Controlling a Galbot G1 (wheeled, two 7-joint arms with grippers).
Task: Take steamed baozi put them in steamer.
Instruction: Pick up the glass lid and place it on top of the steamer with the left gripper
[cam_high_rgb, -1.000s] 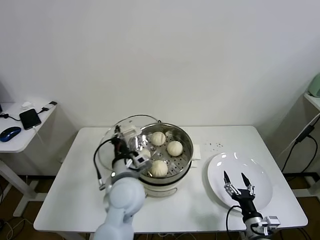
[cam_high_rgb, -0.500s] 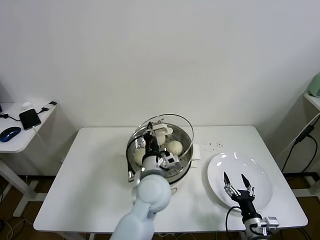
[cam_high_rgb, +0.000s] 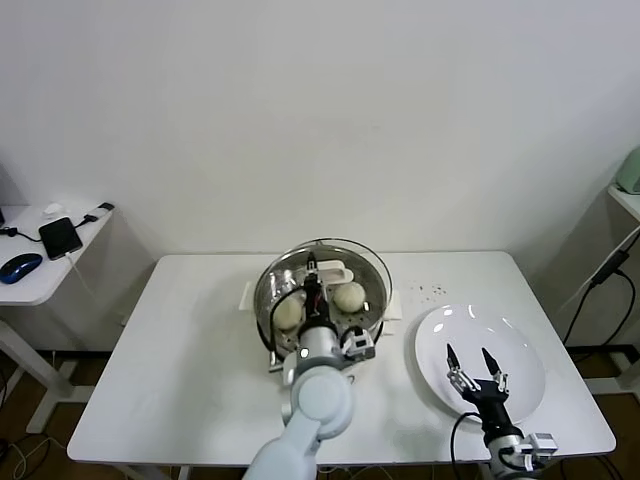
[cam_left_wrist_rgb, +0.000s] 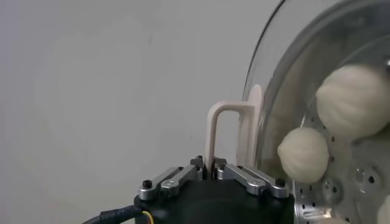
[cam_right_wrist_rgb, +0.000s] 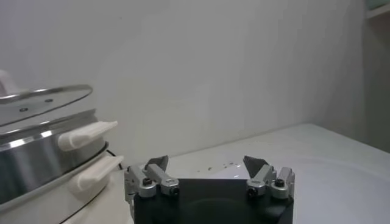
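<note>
Baozi (cam_high_rgb: 349, 296) inside steamer (cam_high_rgb: 372, 318) at desk (cam_high_rgb: 170, 370) centre, seen through glass lid (cam_high_rgb: 365, 258) over it. Left gripper (cam_high_rgb: 312, 277) fingers closed on lid handle (cam_left_wrist_rgb: 220, 135). Right gripper (cam_high_rgb: 476, 371) fingers spread wide, empty, above plate (cam_high_rgb: 520, 345).

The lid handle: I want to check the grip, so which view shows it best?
The left wrist view: the left gripper is shut on the beige lid handle. The head view shows it small; the right wrist view hides it.
</note>
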